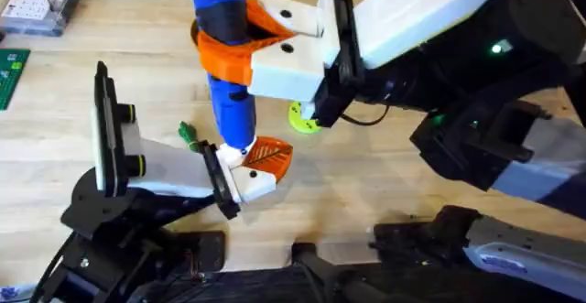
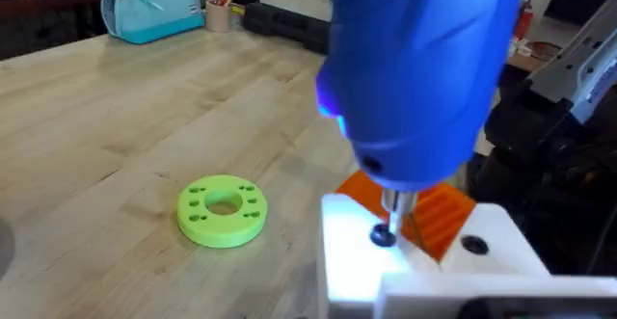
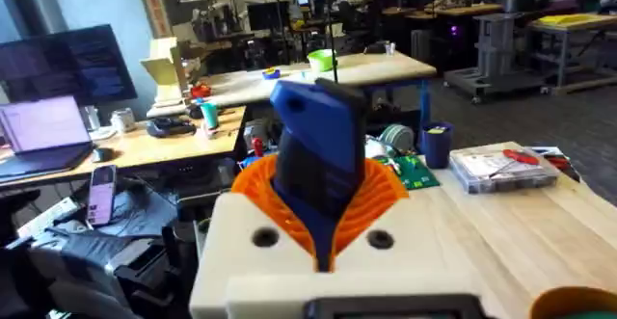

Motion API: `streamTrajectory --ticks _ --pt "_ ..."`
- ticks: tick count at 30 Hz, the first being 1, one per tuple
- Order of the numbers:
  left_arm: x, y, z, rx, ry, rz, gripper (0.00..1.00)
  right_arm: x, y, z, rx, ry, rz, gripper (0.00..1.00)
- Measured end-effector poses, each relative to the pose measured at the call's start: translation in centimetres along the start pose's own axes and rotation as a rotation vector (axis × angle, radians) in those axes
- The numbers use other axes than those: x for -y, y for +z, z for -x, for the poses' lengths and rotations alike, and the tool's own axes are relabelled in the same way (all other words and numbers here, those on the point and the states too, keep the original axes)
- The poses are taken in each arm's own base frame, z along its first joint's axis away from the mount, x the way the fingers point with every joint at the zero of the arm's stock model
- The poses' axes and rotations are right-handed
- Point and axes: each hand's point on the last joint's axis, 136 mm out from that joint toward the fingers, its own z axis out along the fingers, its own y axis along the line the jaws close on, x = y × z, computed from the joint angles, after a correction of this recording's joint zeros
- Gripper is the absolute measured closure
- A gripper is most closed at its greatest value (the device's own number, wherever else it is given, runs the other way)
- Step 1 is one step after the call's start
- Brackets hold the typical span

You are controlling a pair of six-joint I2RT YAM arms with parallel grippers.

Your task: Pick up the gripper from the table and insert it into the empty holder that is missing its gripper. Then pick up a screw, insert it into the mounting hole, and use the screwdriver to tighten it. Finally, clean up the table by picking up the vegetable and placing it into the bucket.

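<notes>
We see the right pincer (image 1: 240,45) clamping the thick glossy-blue cylindrical screwdriver (image 1: 229,74), its narrow metal tip seemingly on the white angular plastic holder (image 1: 252,182); the left pincer looks closed and empty.

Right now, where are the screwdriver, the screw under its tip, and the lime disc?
screwdriver (image 1: 229,102): overhead view, on its blue barrel below the black band.
screw (image 2: 384,235): left wrist view, on the dark head under the metal tip.
lime disc (image 2: 222,210): left wrist view, on its top face beside the centre hole.
</notes>
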Motion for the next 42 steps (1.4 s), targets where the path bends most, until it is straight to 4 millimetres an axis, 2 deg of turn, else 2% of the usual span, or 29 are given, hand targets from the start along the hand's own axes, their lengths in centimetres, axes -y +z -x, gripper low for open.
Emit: streamTrajectory --ticks 29,42 --pt "0.03 0.00 -0.01 0.000 0.000 -0.002 0.986 0.28 -0.01 -0.95 -0.035 -0.003 -0.010 0.967" --pt "0.03 0.00 0.00 0.000 0.000 -0.002 0.986 0.25 -0.10 -0.70 -0.029 -0.034 -0.010 0.966"
